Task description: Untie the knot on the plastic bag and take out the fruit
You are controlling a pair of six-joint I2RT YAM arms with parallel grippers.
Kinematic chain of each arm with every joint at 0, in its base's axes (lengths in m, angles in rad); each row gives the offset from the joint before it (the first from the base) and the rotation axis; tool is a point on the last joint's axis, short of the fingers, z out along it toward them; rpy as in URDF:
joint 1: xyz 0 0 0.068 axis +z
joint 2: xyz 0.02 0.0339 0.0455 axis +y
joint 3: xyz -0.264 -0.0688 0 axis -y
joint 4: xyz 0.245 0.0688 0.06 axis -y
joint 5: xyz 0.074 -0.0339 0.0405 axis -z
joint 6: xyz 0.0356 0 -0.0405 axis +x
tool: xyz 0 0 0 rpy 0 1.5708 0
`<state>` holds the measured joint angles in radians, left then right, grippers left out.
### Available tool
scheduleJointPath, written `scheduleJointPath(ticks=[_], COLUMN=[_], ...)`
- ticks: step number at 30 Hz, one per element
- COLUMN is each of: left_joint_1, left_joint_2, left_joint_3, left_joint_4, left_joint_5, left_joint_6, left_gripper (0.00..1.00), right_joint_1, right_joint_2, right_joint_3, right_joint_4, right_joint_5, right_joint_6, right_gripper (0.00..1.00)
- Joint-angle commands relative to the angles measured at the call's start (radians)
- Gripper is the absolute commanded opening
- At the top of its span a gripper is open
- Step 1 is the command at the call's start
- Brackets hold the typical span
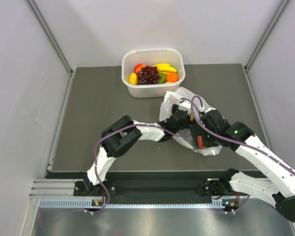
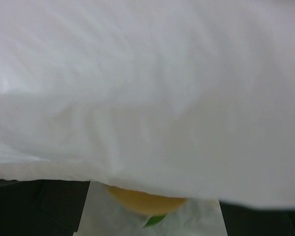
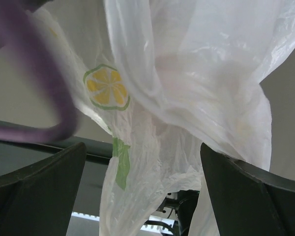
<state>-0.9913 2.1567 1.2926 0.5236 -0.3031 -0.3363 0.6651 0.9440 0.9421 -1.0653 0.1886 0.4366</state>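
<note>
The plastic bag [image 1: 183, 101] lies crumpled on the dark table, right of centre, with both grippers at it. In the left wrist view its white film [image 2: 147, 88] fills most of the picture. A printed yellow-orange fruit [image 2: 145, 200] with a green leaf peeks out under the film's edge. My left gripper [image 2: 152, 219] is open, its dark fingers [image 2: 34, 206] wide apart on either side of that print. My right gripper [image 3: 142, 196] is open too, and the bag's film [image 3: 196, 98], printed with a lemon slice, hangs between its fingers [image 3: 37, 191]. I cannot make out the knot.
A white tub [image 1: 175, 57] stands at the back centre, holding dark grapes [image 1: 148, 74], bananas, an orange piece and other fruit. Grey walls close in the table on the left, back and right. A purple cable [image 3: 44, 88] loops across the right wrist view.
</note>
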Motion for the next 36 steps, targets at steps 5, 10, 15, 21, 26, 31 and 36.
scheduleJointPath(ticks=[5, 10, 15, 21, 26, 31, 36], left_joint_1=[0.003, 0.006, 0.005, -0.003, -0.003, -0.004, 0.008], left_joint_2=[0.095, 0.060, -0.026, -0.262, -0.461, -0.676, -0.819], left_joint_3=[0.142, 0.087, -0.002, -0.168, -0.245, -0.332, -0.287], left_joint_4=[-0.060, -0.016, 0.018, -0.039, -0.223, -0.330, -0.414], left_joint_5=[0.021, 0.064, 0.099, 0.257, 0.401, 0.431, 0.271], left_joint_6=[0.042, 0.056, 0.053, 0.007, -0.058, -0.133, -0.107], left_gripper=[0.95, 0.58, 0.06, 0.00, 0.00, 0.00, 0.00], right_joint_1=[0.002, 0.002, 0.002, 0.004, 0.004, 0.002, 0.001], right_joint_2=[-0.014, -0.017, -0.017, -0.014, 0.010, 0.026, 0.018], right_joint_3=[-0.002, -0.005, 0.000, 0.014, 0.034, 0.055, 0.061], right_joint_4=[0.056, 0.065, 0.083, 0.119, 0.143, 0.163, 0.165], right_joint_5=[0.009, 0.012, 0.023, 0.061, 0.090, 0.104, 0.109], right_joint_6=[-0.018, -0.016, -0.009, 0.001, 0.005, 0.007, 0.001], right_gripper=[1.00, 0.99, 1.00, 1.00, 1.00, 1.00, 1.00])
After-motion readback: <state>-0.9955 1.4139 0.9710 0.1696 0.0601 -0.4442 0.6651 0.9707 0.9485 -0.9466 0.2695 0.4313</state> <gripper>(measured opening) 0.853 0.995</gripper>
